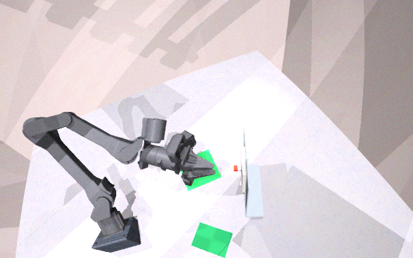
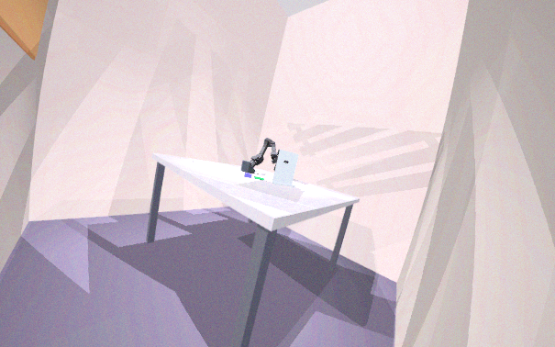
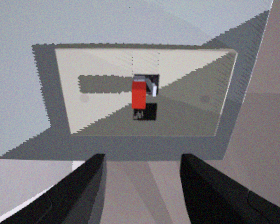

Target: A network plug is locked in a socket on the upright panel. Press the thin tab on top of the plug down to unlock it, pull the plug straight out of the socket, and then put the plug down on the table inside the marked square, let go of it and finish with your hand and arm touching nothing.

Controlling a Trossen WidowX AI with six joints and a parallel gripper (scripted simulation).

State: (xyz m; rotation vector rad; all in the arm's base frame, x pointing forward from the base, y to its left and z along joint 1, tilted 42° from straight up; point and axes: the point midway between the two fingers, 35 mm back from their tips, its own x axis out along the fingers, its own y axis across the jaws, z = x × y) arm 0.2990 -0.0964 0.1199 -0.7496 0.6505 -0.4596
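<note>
The upright light-blue panel (image 1: 254, 201) (image 2: 285, 173) (image 3: 21, 100) carries a cream plate (image 3: 101, 62). The plug's red tab (image 1: 235, 168) (image 3: 139, 95) sticks out in front of the plate's upper dark opening; the plug's body is mostly hidden. My gripper (image 1: 214, 169) (image 3: 143, 163) is partly open with nothing between its fingers. It points at the panel and stands short of the tab, which lies ahead of and above the fingertips in the wrist view. A green patch (image 1: 212, 164) lies below the gripper and another green patch (image 1: 212, 239) nearer the bottom. Which one is the marked square is unclear.
A second dark opening (image 3: 145, 111) is below the plug. In the exterior view, a small purple patch (image 2: 248, 175) lies near the arm's base (image 1: 118, 235). The panel stands on the white table (image 2: 226, 190), with the arm on the plug's side.
</note>
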